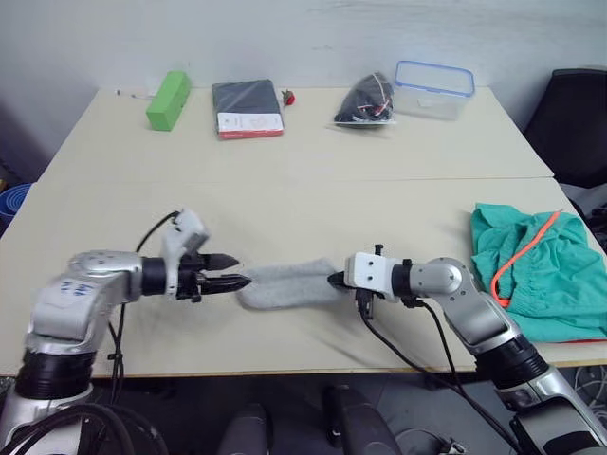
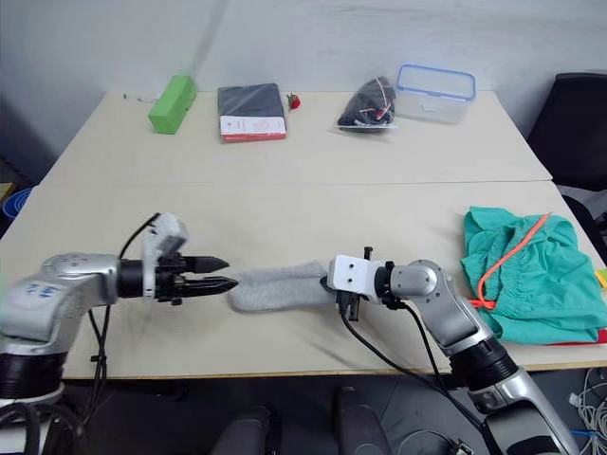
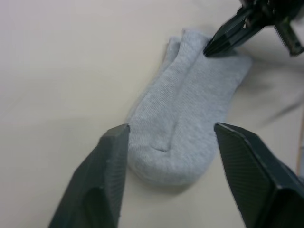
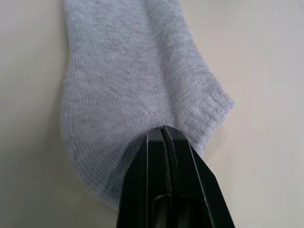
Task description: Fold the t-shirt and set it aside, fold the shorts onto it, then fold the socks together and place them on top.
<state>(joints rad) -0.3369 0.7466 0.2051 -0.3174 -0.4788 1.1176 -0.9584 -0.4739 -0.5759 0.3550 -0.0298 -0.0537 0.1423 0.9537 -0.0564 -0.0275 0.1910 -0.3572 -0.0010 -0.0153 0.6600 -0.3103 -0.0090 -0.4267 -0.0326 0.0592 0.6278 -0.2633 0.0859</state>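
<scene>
Lying along far edge: green block (image 1: 168, 100), dark folded item with red-and-white label (image 1: 248, 108), black bundle in clear bag (image 1: 368, 100), clear container with blue rim (image 1: 433, 88).
Table (image 1: 303, 199): pale beige surface, bearing all items; a seam is running across it between the far row and the near working area.
Obstructions: nothing is lying between either gripper and the socks.
Shorts (image 1: 539, 270): teal, heaped at the robot's right edge, orange drawstring trailing over the top.
T-shirt (image 1: 588, 339): a thin red edge is showing under the shorts' near side.
Socks (image 1: 286, 284): 2 grey socks, stacked lengthwise, lying flat near the front edge between the 2 grippers.
Left gripper (image 1: 232, 273): fingers are standing apart, straddling one end of the socks without visibly touching, holding nothing.
Right gripper (image 4: 164, 135): fingers are pressing fully together, pinching the socks' ribbed cuff end.
</scene>
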